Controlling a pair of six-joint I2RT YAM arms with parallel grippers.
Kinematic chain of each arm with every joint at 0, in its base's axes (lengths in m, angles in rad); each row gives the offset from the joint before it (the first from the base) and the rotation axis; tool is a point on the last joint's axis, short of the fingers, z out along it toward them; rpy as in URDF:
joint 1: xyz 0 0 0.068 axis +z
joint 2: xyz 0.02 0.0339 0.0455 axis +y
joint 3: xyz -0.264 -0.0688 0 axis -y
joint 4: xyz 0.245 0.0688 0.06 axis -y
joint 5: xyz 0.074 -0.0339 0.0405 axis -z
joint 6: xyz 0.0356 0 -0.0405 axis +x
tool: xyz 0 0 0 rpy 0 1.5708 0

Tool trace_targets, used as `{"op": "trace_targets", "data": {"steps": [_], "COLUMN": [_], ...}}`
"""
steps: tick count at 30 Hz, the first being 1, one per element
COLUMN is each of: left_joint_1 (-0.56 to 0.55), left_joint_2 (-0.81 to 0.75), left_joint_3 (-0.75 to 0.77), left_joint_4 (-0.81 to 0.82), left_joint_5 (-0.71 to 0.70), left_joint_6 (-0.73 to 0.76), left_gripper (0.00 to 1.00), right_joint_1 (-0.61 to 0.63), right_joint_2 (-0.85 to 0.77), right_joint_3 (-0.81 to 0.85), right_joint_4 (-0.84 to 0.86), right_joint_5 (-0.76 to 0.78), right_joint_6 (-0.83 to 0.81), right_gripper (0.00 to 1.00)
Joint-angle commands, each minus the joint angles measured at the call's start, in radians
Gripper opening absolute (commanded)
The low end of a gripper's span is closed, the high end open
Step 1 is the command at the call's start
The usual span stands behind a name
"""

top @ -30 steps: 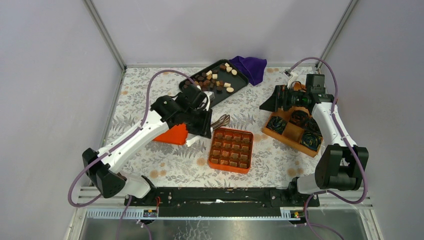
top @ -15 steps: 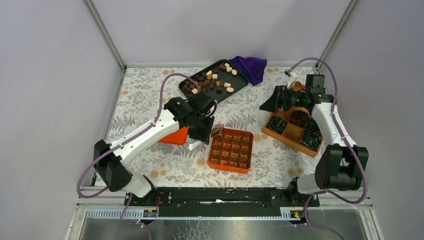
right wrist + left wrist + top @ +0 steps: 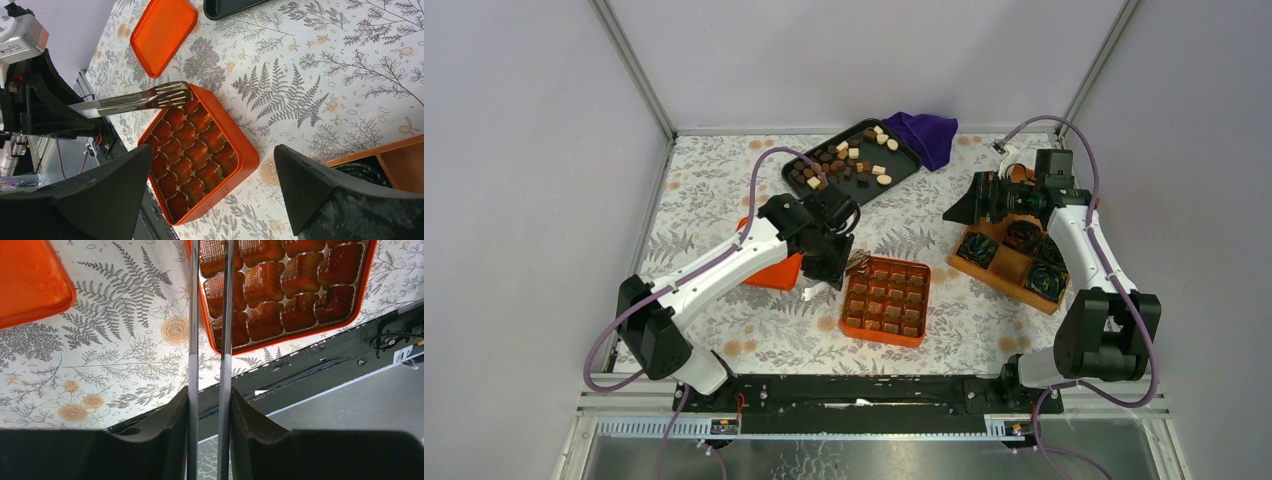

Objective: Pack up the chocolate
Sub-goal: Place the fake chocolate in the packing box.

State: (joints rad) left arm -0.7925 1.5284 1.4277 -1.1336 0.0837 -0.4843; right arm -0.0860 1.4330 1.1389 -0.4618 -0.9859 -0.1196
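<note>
The chocolate (image 3: 849,160) lies as several brown and cream pieces on a black tray (image 3: 906,165) at the back. My left gripper (image 3: 832,262) (image 3: 209,395) is shut on metal tongs (image 3: 859,263) (image 3: 226,315) (image 3: 135,102). The tong tips hang over the far left corner of the orange box (image 3: 887,262) (image 3: 369,275) (image 3: 240,145). I see no piece between the tips. The box cells hold crinkled liners. My right gripper (image 3: 959,208) (image 3: 212,150) is open in the air to the right of the box, holding nothing.
The orange lid (image 3: 774,272) (image 3: 30,280) (image 3: 162,32) lies left of the box, under my left arm. A wooden box (image 3: 984,272) with dark crinkled rolls sits at the right. A purple cloth (image 3: 924,135) lies behind the tray.
My left arm has come down a little, lowering the tongs at the box's corner. The right arm has not moved.
</note>
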Motion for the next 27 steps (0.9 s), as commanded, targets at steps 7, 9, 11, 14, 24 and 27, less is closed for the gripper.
{"op": "trace_targets", "data": {"steps": [7, 9, 11, 14, 24, 27], "left_joint_1": [-0.01, -0.01, -0.009, -0.008, 0.085, 0.16], "left_joint_2": [-0.003, -0.004, -0.003, -0.008, -0.077, -0.068], "left_joint_3": [-0.004, -0.004, -0.004, 0.002, 0.086, 0.101], "left_joint_4": [0.001, 0.001, 0.001, 0.001, 0.069, 0.117], "left_joint_5": [-0.039, -0.029, -0.026, -0.033, 0.009, 0.03], "left_joint_6": [0.006, 0.008, 0.008, 0.008, 0.015, 0.053], "left_gripper": [0.39, 0.39, 0.4, 0.39, 0.33, 0.33], "right_joint_1": [-0.003, -0.003, -0.003, -0.003, -0.003, -0.003], "right_joint_2": [-0.017, -0.017, -0.019, -0.02, -0.022, -0.02], "right_joint_3": [-0.002, -0.002, -0.002, -0.004, -0.005, -0.008], "right_joint_4": [0.015, 0.015, 0.014, 0.013, 0.015, 0.017], "right_joint_5": [-0.014, -0.014, -0.014, -0.014, -0.017, -0.021], "right_joint_6": [-0.015, -0.015, -0.016, -0.018, -0.018, -0.018], "right_gripper": [1.0, 1.0, 1.0, 1.0, 1.0, 1.0]}}
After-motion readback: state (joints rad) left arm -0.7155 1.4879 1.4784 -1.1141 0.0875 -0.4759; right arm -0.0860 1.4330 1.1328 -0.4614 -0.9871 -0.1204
